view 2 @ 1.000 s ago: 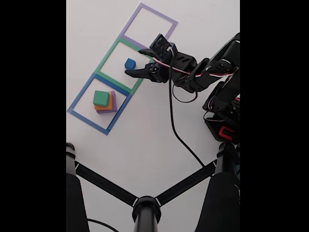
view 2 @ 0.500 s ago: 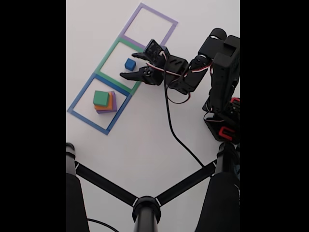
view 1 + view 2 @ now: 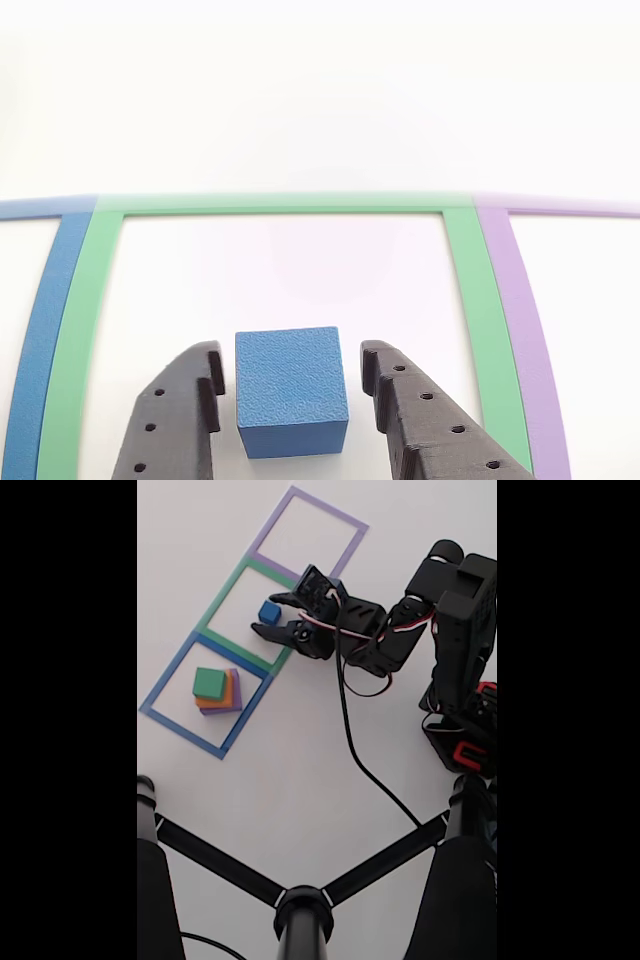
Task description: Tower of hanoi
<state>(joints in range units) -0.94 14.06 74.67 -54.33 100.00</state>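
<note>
A flat matte purple block (image 3: 234,692) is seen inside the blue taped square outline (image 3: 160,688), topped by an orange block (image 3: 228,695) and a green cube (image 3: 209,683). The smallest blue cube (image 3: 290,390) sits inside the green taped outline (image 3: 467,290), flanked untouched by the black gripper's (image 3: 290,372) spread jaws.

In the fixed view the green cube (image 3: 209,683) hides most of the orange block (image 3: 227,694) and purple block (image 3: 235,692). In the other view the bottom edge cuts off both gripper fingers (image 3: 175,425).
</note>
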